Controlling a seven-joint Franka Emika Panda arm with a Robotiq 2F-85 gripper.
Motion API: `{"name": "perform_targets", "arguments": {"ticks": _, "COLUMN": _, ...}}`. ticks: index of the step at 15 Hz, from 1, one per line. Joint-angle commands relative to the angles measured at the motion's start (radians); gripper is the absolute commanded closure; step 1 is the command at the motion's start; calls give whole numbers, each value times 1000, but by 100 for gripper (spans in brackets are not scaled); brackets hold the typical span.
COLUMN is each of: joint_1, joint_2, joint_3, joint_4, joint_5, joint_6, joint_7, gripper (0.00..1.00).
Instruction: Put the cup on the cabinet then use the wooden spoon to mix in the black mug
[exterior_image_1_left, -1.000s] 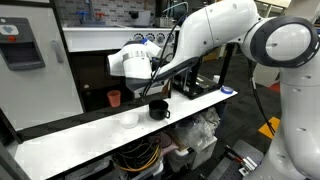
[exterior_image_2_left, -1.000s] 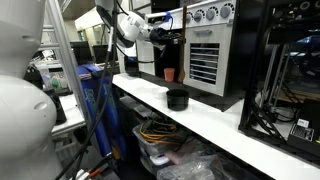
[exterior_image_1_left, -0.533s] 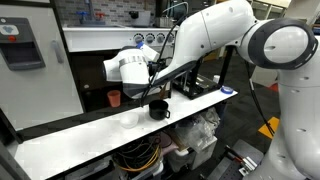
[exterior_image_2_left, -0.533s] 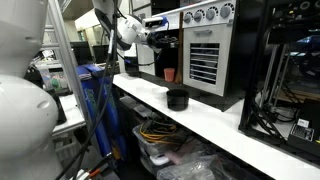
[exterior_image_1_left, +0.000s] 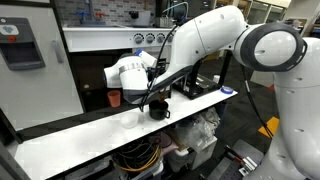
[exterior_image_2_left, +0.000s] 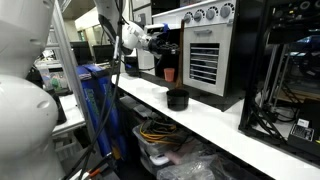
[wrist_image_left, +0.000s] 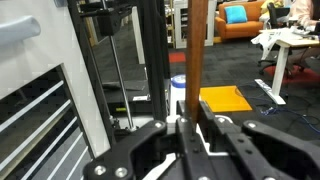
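Note:
My gripper (wrist_image_left: 197, 125) is shut on the wooden spoon (wrist_image_left: 198, 50), whose light-brown handle rises straight up from between the jaws in the wrist view; its bowl is out of sight. In both exterior views the gripper (exterior_image_1_left: 148, 70) (exterior_image_2_left: 158, 41) hangs above the counter, up and back from the black mug (exterior_image_1_left: 158, 110) (exterior_image_2_left: 178, 98). The orange-red cup (exterior_image_1_left: 114, 98) (exterior_image_2_left: 169, 74) stands upright on the dark ledge of the white-framed cabinet (exterior_image_1_left: 100, 38), behind the mug.
A small white bowl (exterior_image_1_left: 129, 118) sits on the long white counter (exterior_image_1_left: 70, 140) (exterior_image_2_left: 225, 118) beside the mug. A white oven with knobs (exterior_image_2_left: 205, 40) stands to the right of the cup. Bins and cables lie under the counter. Blue frames (exterior_image_2_left: 95, 95) stand nearby.
The wrist with the spoon has drifted a little sideways and downward, toward the cup's side of the counter. Cup, mug and bowl have not moved.

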Motion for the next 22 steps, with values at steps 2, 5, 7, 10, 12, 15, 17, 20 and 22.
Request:
{"name": "perform_targets", "arguments": {"ticks": 2, "joint_1": 1, "joint_2": 2, "joint_3": 2, "joint_4": 2, "joint_5": 0, "joint_6": -3, "joint_7": 0, "gripper": 86}}
{"name": "perform_targets", "arguments": {"ticks": 5, "joint_1": 2, "joint_2": 1, "joint_3": 2, "joint_4": 3, "joint_5": 0, "joint_6": -3, "joint_7": 0, "gripper": 86}}
{"name": "perform_targets", "arguments": {"ticks": 7, "joint_1": 2, "joint_2": 1, "joint_3": 2, "joint_4": 3, "joint_5": 0, "joint_6": -3, "joint_7": 0, "gripper": 86}}
{"name": "perform_targets", "arguments": {"ticks": 10, "joint_1": 2, "joint_2": 1, "joint_3": 2, "joint_4": 3, "joint_5": 0, "joint_6": -3, "joint_7": 0, "gripper": 86}}
{"name": "perform_targets", "arguments": {"ticks": 12, "joint_1": -3, "joint_2": 8, "joint_3": 2, "joint_4": 1, "joint_5": 3, "joint_6": 10, "joint_7": 8, "gripper": 96}}
{"name": "perform_targets", "arguments": {"ticks": 15, "joint_1": -4, "joint_2": 23, "joint_3": 0, "joint_4": 1, "joint_5": -6, "joint_6": 26, "joint_7": 16, "gripper": 96}}
{"name": "perform_targets", "arguments": {"ticks": 17, "joint_1": -3, "joint_2": 32, "joint_3": -1, "joint_4": 0, "joint_5": -14, "joint_6": 37, "joint_7": 15, "gripper": 96}}
{"name": "perform_targets", "arguments": {"ticks": 20, "joint_1": 0, "joint_2": 50, "joint_3": -4, "joint_4": -1, "joint_5": -23, "joint_6": 45, "joint_7": 12, "gripper": 96}}
{"name": "perform_targets", "arguments": {"ticks": 22, "joint_1": 3, "joint_2": 62, "joint_3": -5, "joint_4": -1, "joint_5": -29, "joint_6": 48, "joint_7": 15, "gripper": 96}}
